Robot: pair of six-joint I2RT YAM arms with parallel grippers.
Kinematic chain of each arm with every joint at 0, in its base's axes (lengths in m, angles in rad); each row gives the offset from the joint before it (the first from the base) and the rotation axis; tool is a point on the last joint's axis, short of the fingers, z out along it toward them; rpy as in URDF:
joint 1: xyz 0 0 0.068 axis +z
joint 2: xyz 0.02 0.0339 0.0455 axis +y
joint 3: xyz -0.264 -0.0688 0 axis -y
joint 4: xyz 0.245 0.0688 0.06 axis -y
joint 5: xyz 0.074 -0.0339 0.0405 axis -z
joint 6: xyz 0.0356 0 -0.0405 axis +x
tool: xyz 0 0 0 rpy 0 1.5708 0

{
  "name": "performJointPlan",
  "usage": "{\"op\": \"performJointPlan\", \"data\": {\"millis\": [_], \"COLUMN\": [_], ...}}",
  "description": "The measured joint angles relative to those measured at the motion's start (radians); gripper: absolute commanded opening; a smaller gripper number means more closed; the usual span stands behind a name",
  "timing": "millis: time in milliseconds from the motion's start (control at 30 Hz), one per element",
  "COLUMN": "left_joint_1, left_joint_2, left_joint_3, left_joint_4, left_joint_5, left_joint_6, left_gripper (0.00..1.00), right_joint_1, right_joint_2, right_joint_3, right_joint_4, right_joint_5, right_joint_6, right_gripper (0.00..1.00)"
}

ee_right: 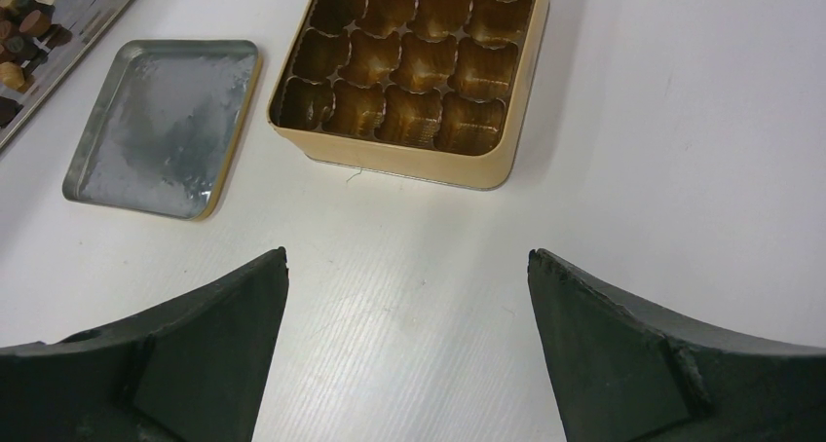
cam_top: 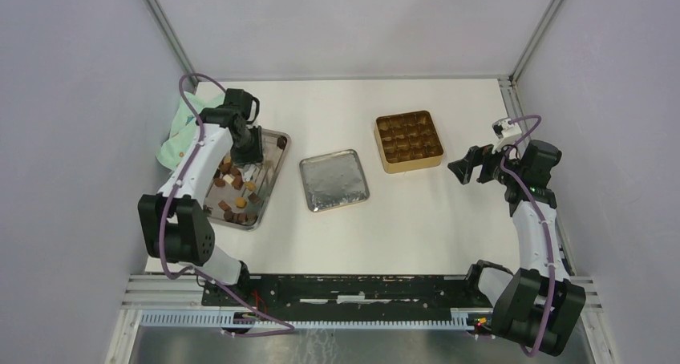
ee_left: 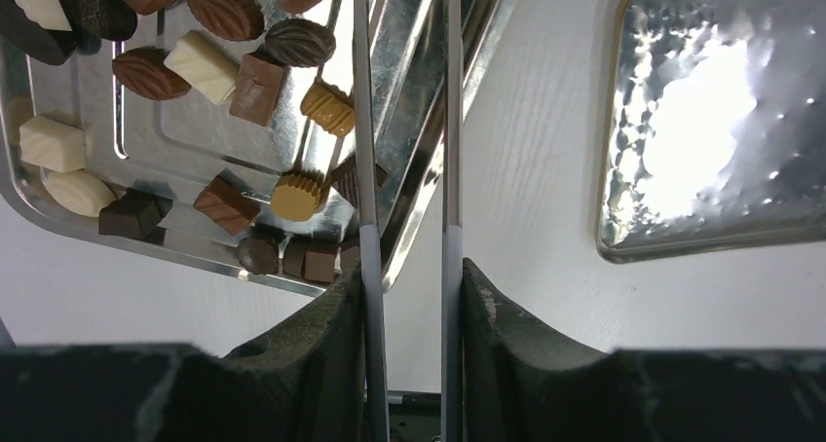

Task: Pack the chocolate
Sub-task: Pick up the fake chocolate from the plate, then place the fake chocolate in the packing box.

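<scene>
Chocolate (ee_left: pixel 297 195) pieces, dark, mid-brown, caramel and cream-white, lie loose on a steel tray (ee_left: pixel 185 145) at the table's left. My left gripper (ee_left: pixel 411 276) hangs over the tray's right edge, shut on long metal tweezers (ee_left: pixel 361 121). The two tweezer arms stand apart, and their tips run out of the top of the left wrist view. The gold tin (cam_top: pixel 410 166) sits at the back right with every visible compartment bare. My right gripper (ee_right: pixel 409 257) is open above the table, just to the right of the tin (ee_right: pixel 409 162).
The tin's silver lid (cam_top: pixel 334 179) lies upside down between the tray (cam_top: pixel 275 165) and the tin. A pale green cloth (cam_top: pixel 180 135) is bunched behind the left arm. Grey walls close in the left, back and right sides.
</scene>
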Motion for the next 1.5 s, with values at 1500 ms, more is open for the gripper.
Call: {"op": "performJointPlan", "data": {"millis": [1500], "left_joint_1": [-0.573], "left_joint_2": [0.461], "left_joint_3": [0.468], "left_joint_4": [0.504], "left_joint_5": [0.235], "left_joint_6": [-0.372], "left_gripper": [0.07], "right_joint_1": [-0.006], "right_joint_2": [-0.020], "right_joint_3": [-0.014], "right_joint_4": [-0.001], "right_joint_5": [0.006], "right_joint_6": [-0.009], "right_gripper": [0.98]}}
